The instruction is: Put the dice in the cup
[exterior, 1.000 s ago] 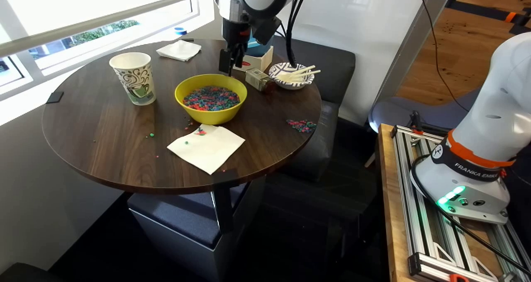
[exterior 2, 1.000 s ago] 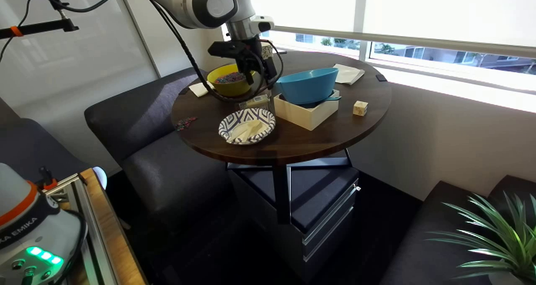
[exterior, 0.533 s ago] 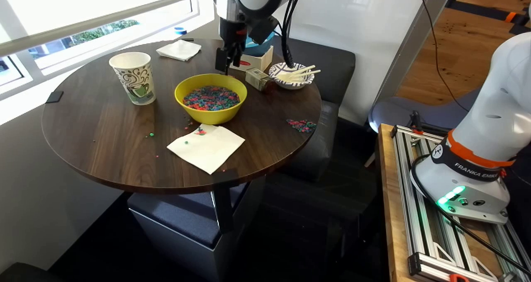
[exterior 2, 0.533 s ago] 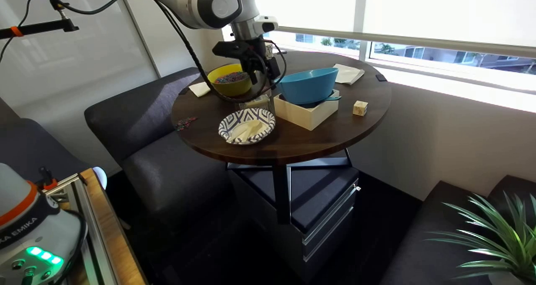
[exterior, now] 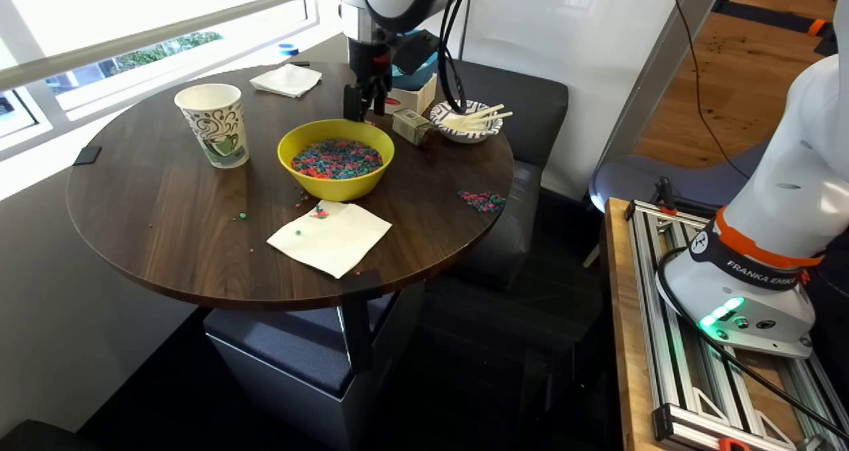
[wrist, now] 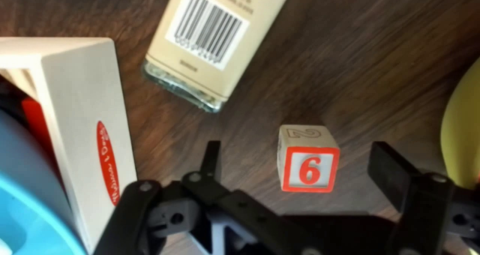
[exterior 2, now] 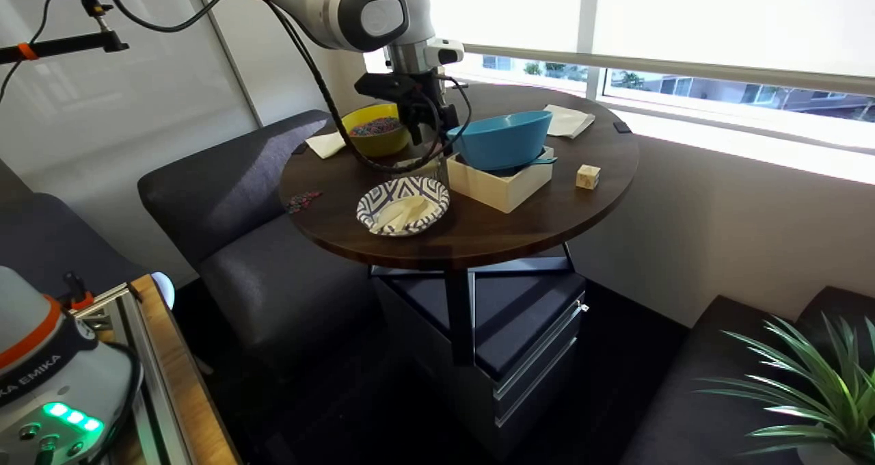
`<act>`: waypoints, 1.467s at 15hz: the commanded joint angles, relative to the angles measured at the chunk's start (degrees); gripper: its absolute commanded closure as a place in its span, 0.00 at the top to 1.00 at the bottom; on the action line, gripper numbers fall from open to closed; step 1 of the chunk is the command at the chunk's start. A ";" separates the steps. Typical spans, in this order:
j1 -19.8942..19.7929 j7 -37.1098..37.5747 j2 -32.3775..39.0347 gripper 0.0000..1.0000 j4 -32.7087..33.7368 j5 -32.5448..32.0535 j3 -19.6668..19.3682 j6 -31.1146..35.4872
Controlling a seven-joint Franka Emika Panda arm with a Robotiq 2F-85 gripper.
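Note:
The die is a wooden cube (wrist: 310, 169) with a red 6 on its upper face, on the dark table in the wrist view. My gripper (wrist: 296, 154) is open, with its fingers apart on either side of the die and not touching it. In both exterior views the gripper (exterior: 365, 108) points down between the yellow bowl and the blue bowl; it also shows here (exterior 2: 432, 141). The white paper cup (exterior: 222, 129) with a greenish print stands upright at the table's window side. In an exterior view the cup is hidden behind the arm.
The yellow bowl (exterior: 338, 188) of colourful bits stands close beside one finger. A bottle (wrist: 210, 41) lies near the die. The blue bowl (exterior 2: 502, 140) sits in a wooden box (exterior 2: 506, 188). Another wooden cube (exterior 2: 588, 176) and a patterned plate (exterior 2: 403, 206) are on the table.
The gripper has dropped slightly. The yellow bowl and the napkin beside it have shifted very slightly.

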 commanded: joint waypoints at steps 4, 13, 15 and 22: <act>-1.47 -3.86 2.98 0.53 3.66 3.80 1.99 -3.21; -1.17 -2.20 2.17 0.09 4.04 2.82 1.28 -3.89; -2.12 -3.99 -0.25 0.09 3.35 4.90 2.32 -4.59; -4.68 -19.91 -14.18 0.09 -0.56 21.56 8.07 -0.64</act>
